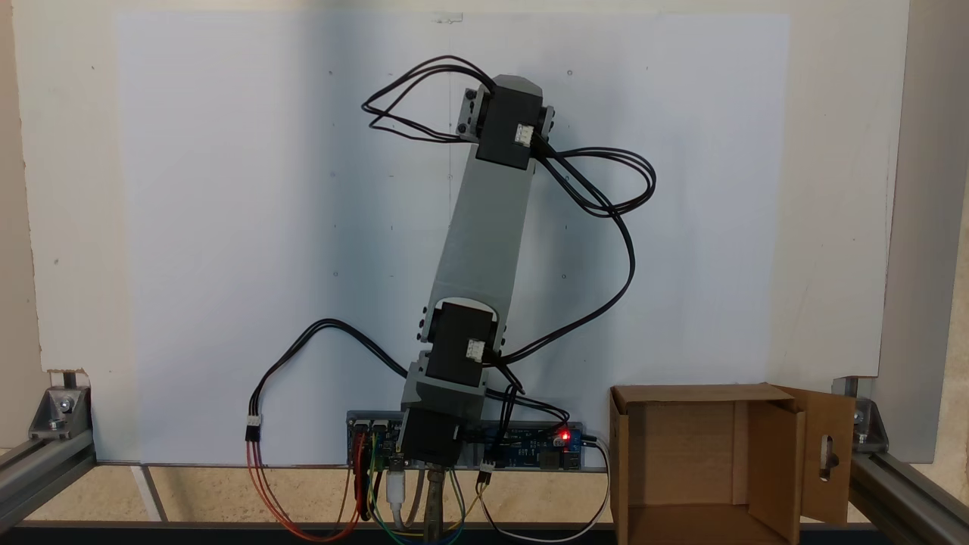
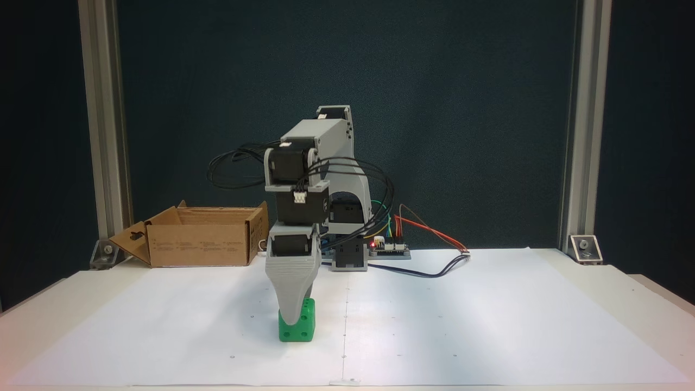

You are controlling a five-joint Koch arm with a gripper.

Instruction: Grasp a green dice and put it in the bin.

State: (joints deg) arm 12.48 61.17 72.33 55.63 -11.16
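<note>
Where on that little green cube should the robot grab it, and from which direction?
From straight above, closing the jaws on two opposite flat sides of the green dice. It sits flat on the white paper with open space around it, and its side faces are parallel, so the jaws can likely seat squarely. The gripper already points down at it; only one jaw shows.

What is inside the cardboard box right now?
In a fixed view the bin looks empty: bare cardboard floor and walls. The green dice sits on the paper under the gripper.
</note>
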